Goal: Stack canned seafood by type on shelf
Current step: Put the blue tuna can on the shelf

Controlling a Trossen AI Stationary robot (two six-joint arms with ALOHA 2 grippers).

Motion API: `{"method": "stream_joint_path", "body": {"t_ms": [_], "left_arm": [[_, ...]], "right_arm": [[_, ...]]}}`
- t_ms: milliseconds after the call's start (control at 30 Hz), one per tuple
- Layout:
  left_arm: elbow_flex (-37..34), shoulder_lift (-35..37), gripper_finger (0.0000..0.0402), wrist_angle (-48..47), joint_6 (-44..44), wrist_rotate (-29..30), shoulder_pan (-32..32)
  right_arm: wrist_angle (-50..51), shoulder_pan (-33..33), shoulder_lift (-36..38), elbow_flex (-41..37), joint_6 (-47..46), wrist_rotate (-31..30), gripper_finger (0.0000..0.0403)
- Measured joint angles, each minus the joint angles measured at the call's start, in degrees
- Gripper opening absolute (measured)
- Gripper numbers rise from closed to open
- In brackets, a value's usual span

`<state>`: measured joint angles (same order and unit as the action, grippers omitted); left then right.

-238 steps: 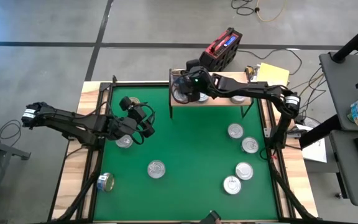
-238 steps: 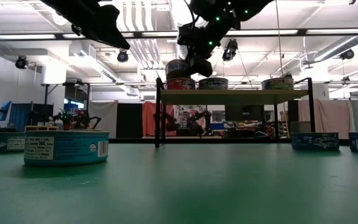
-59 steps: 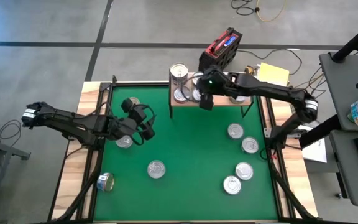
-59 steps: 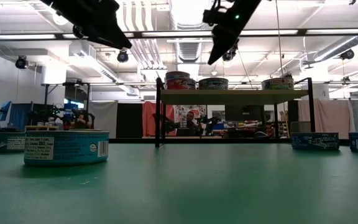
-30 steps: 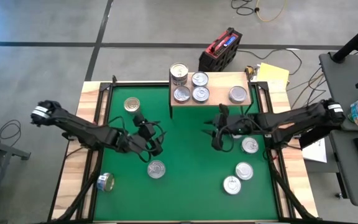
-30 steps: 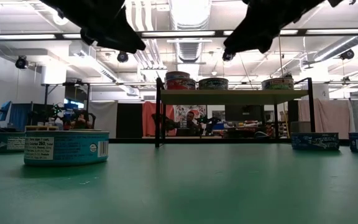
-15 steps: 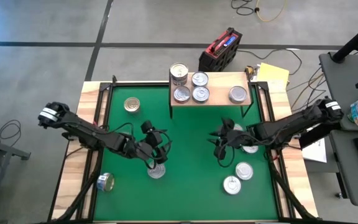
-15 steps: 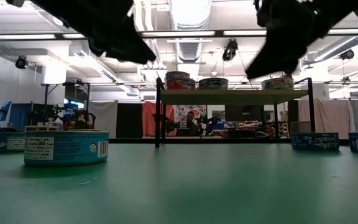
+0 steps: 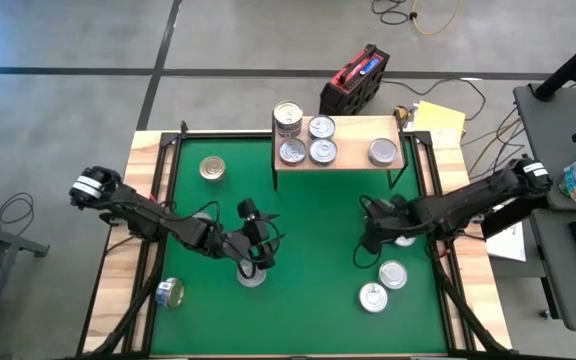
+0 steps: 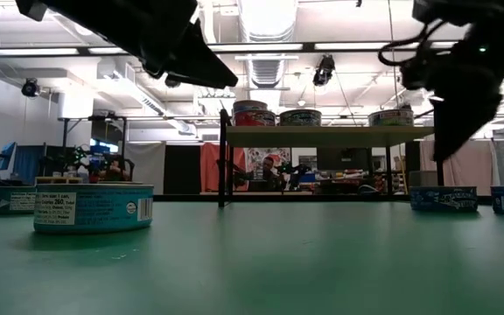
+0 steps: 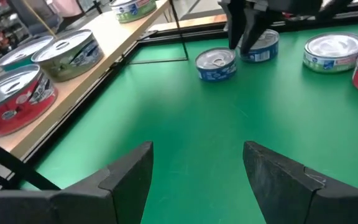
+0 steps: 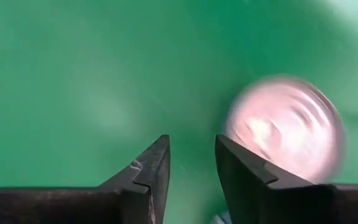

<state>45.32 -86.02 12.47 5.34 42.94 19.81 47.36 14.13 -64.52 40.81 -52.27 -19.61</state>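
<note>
The shelf point(image 9: 348, 157) at the far edge carries several cans, one pair stacked point(image 9: 288, 115). More cans lie on the green mat: a gold-topped one point(image 9: 211, 168), one near the left edge point(image 9: 171, 292), and two at the near right point(image 9: 392, 274) point(image 9: 373, 297). My left gripper point(image 9: 260, 255) hovers open over a silver-topped can point(image 9: 252, 274) at mid-mat; only bare mat shows between its fingers point(image 11: 194, 180). My right gripper point(image 9: 368, 245) points down above the mat, narrowly open point(image 12: 191, 168), with a blurred silver can point(image 12: 284, 127) beside it.
The right arm covers other cans at the right point(image 9: 404, 238). In the left wrist view two blue-labelled cans point(image 11: 215, 64) point(image 11: 260, 46) sit under the right gripper. A red box point(image 9: 356, 80) and yellow paper point(image 9: 438, 118) lie beyond the shelf. Bare mat lies at centre and near.
My right gripper has come down and moved toward the near edge, tipping from nearly level to pointing down at the mat. My left gripper has moved toward the near right and sunk a little, over the mid-mat can. The top can of the stacked pair on the shelf has come down onto the one below; no other can has moved.
</note>
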Motion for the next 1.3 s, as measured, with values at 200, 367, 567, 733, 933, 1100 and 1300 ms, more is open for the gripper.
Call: {"method": "stream_joint_path", "body": {"t_ms": [200, 367, 567, 733, 933, 1100, 1300], "left_arm": [[0.00, 0.04, 0.0233, 0.00, -2.76, 0.02, -0.02], [0.00, 0.24, 0.0233, -0.04, -5.92, 0.59, -0.09], [0.00, 0.24, 0.0233, -0.10, -9.78, 2.79, -0.64], [0.00, 0.24, 0.0233, -0.04, -10.21, 3.06, -1.07], [0.00, -0.01, 0.0233, 0.22, -8.06, 3.04, -1.08], [0.00, -1.10, 0.0233, 3.23, -7.58, 2.99, -1.11], [0.00, -2.10, 0.0233, 4.26, -7.20, 2.98, -1.11]], "right_arm": [[9.60, 0.02, 1.09, 2.43, 0.50, 2.27, 0.0100], [10.71, -0.10, 4.26, 4.51, 2.66, 2.03, 0.0082], [11.09, -0.66, 8.40, 4.99, 3.54, -3.56, 0.0049], [11.04, -0.86, 8.55, 4.86, 3.54, -7.40, 0.0022], [10.98, -1.53, 5.37, 4.72, -0.10, -8.53, 0.0009], [11.12, -1.53, 0.98, 4.22, -1.51, -8.51, 0.0009], [11.09, -1.53, -3.63, 4.08, -1.75, -8.75, 0.0009]]}}
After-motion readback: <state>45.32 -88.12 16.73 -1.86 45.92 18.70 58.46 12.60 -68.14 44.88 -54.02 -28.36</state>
